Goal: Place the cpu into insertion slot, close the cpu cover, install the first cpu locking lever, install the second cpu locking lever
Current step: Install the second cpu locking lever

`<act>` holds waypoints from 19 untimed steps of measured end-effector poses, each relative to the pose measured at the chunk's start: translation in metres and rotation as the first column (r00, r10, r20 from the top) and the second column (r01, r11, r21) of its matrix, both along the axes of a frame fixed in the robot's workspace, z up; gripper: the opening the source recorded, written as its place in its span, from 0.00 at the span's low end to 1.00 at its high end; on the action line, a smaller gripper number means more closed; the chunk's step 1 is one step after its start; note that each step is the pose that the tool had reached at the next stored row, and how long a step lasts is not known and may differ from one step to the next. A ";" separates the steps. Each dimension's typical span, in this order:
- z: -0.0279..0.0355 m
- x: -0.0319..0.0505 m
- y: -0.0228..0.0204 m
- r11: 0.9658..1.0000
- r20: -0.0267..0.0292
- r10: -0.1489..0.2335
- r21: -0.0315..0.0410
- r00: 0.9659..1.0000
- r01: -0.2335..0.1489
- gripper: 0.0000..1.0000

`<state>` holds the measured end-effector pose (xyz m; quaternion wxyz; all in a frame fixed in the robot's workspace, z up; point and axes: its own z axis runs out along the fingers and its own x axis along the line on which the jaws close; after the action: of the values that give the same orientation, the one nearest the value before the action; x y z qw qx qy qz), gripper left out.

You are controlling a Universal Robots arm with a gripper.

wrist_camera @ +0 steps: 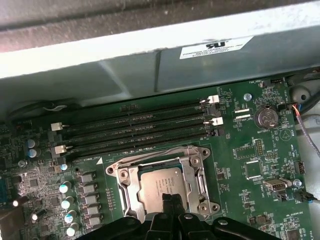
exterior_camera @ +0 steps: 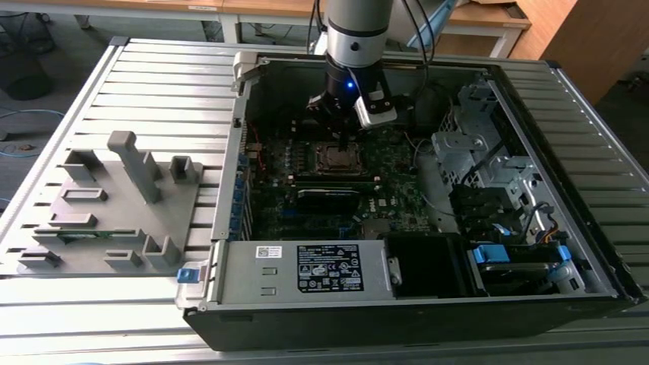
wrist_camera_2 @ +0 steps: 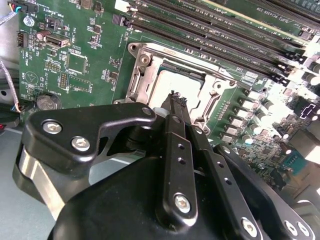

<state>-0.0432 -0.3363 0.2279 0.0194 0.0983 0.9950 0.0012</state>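
Gripper over socket, chip seated, cover down.

Gripper [wrist_camera: 169, 199] fingers pressed together with nothing between them, tips just above the near edge of the chip [wrist_camera: 161, 186]. Chip lies flat in the socket [wrist_camera: 161, 187] on the green board [wrist_camera: 240, 165]; cover [wrist_camera: 125, 187] frames it, window showing the metal top. In the first wrist view, memory slots [wrist_camera: 135, 127] run at 12 o'clock from the socket, case wall [wrist_camera: 150, 65] beyond them.

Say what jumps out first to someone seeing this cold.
An open computer case on a slatted table, with the arm reaching down into it. The gripper sits just over the insertion slot, where the cpu already lies, framed by the cpu cover.
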 end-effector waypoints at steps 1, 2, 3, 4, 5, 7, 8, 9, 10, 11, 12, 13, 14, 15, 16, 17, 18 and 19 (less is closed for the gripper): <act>0.0002 0.0000 0.0000 1.000 0.000 0.000 0.000 1.000 0.000 0.11; 0.0005 0.0000 0.0000 1.000 0.000 0.000 0.000 1.000 0.000 0.11; 0.0007 0.0000 0.0000 1.000 0.000 0.000 0.000 1.000 0.000 0.11; 0.0009 0.0000 0.0000 1.000 0.000 0.000 0.000 1.000 0.000 0.11; 0.0012 0.0000 0.0000 1.000 0.000 0.000 0.000 1.000 0.000 0.11; 0.0016 0.0000 0.0000 1.000 0.000 0.000 0.000 1.000 0.000 0.11; 0.0019 0.0000 0.0000 1.000 0.000 0.000 0.000 1.000 0.000 0.11; 0.0021 0.0000 0.0000 1.000 0.000 0.000 0.000 1.000 0.000 0.11; 0.0023 0.0000 0.0000 1.000 0.000 0.000 0.000 1.000 0.000 0.11; 0.0026 0.0000 0.0000 1.000 0.000 0.000 0.000 1.000 0.000 0.11; 0.0028 0.0000 0.0000 1.000 0.000 0.000 0.000 1.000 0.000 0.11; 0.0030 0.0000 0.0000 1.000 0.000 0.000 0.000 1.000 0.000 0.11; 0.0033 0.0000 0.0000 1.000 0.000 0.000 0.000 1.000 0.000 0.11; 0.0035 0.0000 0.0000 1.000 0.000 0.000 0.000 1.000 0.000 0.11; 0.0037 0.0000 0.0000 1.000 0.000 0.000 0.000 1.000 0.000 0.11; 0.0040 0.0000 0.0000 1.000 0.000 0.000 0.000 1.000 0.000 0.11; 0.0042 0.0000 0.0000 1.000 0.000 0.000 0.000 1.000 0.000 0.11; 0.0044 0.0000 0.0000 1.000 0.000 0.000 0.000 1.000 0.000 0.11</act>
<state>-0.0432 -0.3363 0.2323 0.0194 0.0983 0.9950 0.0012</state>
